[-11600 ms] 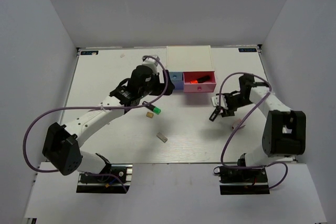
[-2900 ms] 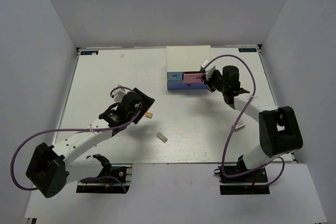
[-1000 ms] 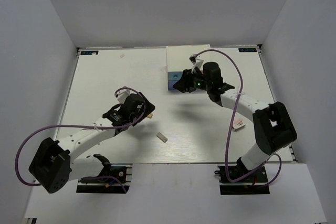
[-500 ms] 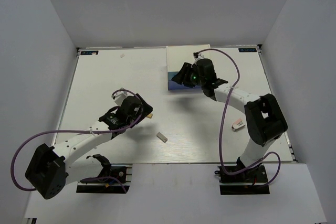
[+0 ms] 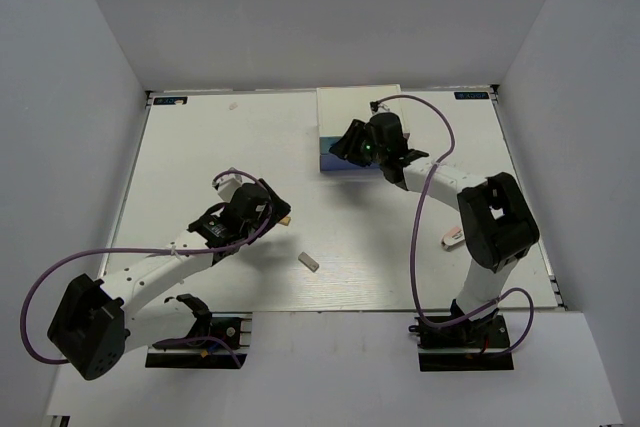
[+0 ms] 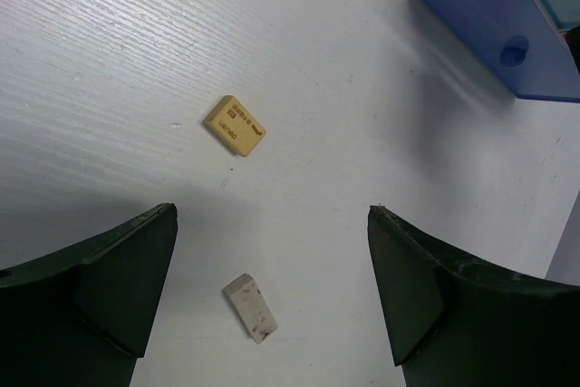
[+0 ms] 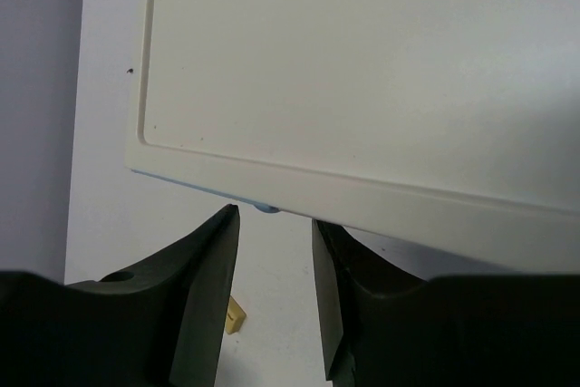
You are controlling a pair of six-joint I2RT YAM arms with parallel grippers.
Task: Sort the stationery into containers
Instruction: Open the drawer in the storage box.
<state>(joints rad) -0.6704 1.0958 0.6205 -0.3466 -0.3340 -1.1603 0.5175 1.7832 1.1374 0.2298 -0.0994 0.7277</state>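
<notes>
**Right pincer at the drawer unit, left pincer wide open above two erasers**

In the top view the white drawer unit (image 5: 358, 107) stands at the upper middle of the table (image 5: 200, 147). Its blue drawer (image 5: 328, 159) shows at the unit's lower left corner. The right gripper (image 5: 348, 143) hangs over the unit's front edge. Its wrist view shows the jaws partly apart and holding nothing. A small blue knob (image 7: 267, 208) peeks out below the unit's edge, in line with the gap, and neither finger appears to touch it.

The left gripper (image 6: 272, 219) hovers left of centre in the top view, with its jaws spread wide and empty. In its wrist view a tan eraser (image 6: 235, 125) lies on the table at the upper left and a whitish eraser (image 6: 251, 306) near the bottom middle, the two apart. A pink eraser (image 5: 452, 238) lies at the right of the top view, beside the right arm. All three erasers lie outside the drawers.
</notes>
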